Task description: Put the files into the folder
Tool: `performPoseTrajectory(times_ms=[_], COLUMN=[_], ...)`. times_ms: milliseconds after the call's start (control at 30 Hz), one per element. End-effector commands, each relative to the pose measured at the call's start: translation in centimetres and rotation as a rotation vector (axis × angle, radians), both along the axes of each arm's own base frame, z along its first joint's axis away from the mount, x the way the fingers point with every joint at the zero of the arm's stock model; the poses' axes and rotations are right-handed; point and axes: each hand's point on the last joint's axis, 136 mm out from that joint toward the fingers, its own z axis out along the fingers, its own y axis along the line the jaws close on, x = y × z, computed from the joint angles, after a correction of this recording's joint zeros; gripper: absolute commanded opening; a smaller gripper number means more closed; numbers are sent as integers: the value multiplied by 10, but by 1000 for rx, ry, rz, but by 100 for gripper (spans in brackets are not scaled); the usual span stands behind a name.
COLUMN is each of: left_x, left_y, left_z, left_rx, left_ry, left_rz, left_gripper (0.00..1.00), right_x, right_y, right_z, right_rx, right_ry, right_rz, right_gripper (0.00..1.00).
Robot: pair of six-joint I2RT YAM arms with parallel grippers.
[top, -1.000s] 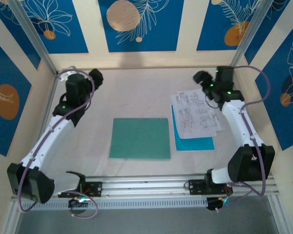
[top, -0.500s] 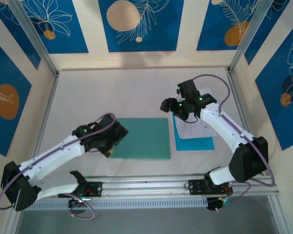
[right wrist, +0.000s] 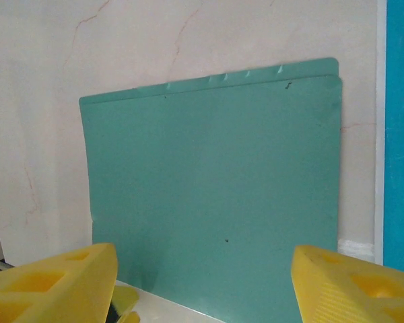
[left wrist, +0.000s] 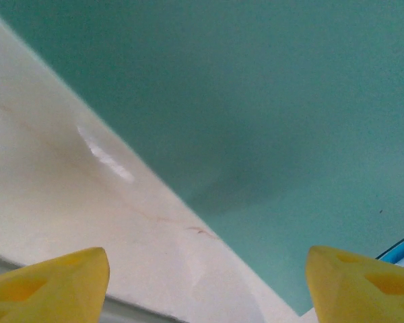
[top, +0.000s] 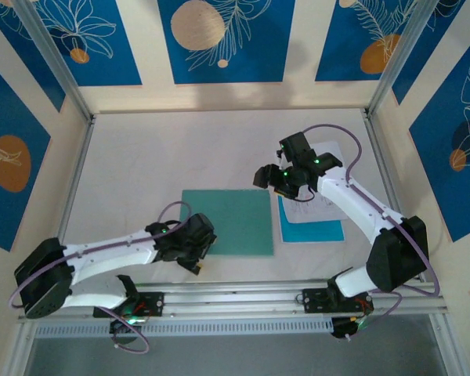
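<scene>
Now that both arms have swung down-frame, left gripper (top: 197,262) and right gripper (top: 269,178) bracket the folder (top: 235,215), fingers spread and empty, so cover-opening looks next, files (top: 317,227) untouched.

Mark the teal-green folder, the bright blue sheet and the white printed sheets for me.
flat teal-green folder (top: 235,219), top external view, middle of cover.
bright blue paper sheet (top: 313,232), top external view, exposed near strip.
white printed paper sheets (top: 304,211), top external view, near edge.

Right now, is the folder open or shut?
Shut. The folder lies flat, plain cover up; the right wrist view shows its two covers stacked at the far edge.
</scene>
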Motion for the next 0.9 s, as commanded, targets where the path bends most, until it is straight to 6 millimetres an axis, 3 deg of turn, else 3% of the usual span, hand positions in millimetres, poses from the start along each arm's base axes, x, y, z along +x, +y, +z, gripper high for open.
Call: performPoseTrajectory(times_ms=[0,200,367,533,700,867], left_x=[11,17,15,18,17,22], left_y=[-17,-24,-18,-4,15,43], left_z=[-4,-17,-26,-32,-35,-36], left_rx=[-110,-91,-48,-4,55,138], left_ry=[53,63,78,50,40,24], left_rz=[235,248,269,304,320,318], left_gripper=[65,51,43,24,17,16], right_x=[-10,-12,-16,-18,-16,-14], right_y=[4,3,1,1,1,1], right_z=[-2,-2,-5,-10,-12,-15], right_rx=[6,-2,-3,-3,-1,3], right_ry=[29,33,43,53,60,68], right_rz=[44,52,56,59,56,52], right_gripper=[70,70,70,70,69,69])
